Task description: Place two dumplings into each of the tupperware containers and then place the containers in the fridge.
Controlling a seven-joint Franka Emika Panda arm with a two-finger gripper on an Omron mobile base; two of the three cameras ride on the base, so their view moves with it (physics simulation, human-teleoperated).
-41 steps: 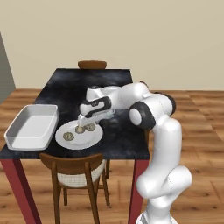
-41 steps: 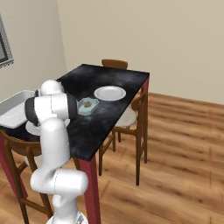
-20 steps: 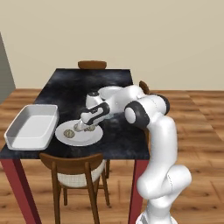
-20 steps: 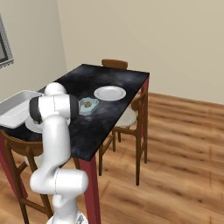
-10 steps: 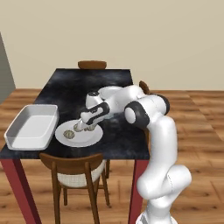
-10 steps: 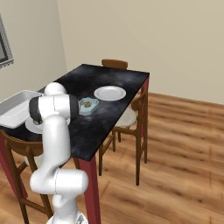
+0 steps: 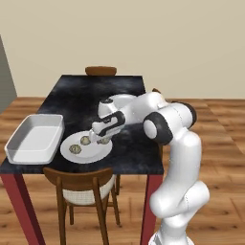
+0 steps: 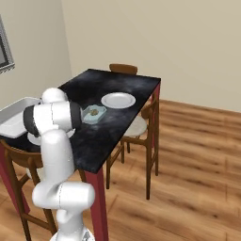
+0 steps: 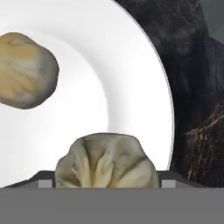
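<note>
Gripper (image 7: 99, 139) low over the round white plate (image 7: 86, 152) near the table's front edge; you see its fingers pinching one dumpling (image 9: 106, 162), ready to lift it.

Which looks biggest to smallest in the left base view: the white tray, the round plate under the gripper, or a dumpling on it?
1. White tray.
2. Round plate; it looks about as wide as the tray but covers less area.
3. Dumpling, by far the smallest.

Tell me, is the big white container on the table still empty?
Yes, the large white container shows only its bare inside, while the dumplings sit on the plate beside it.
</note>
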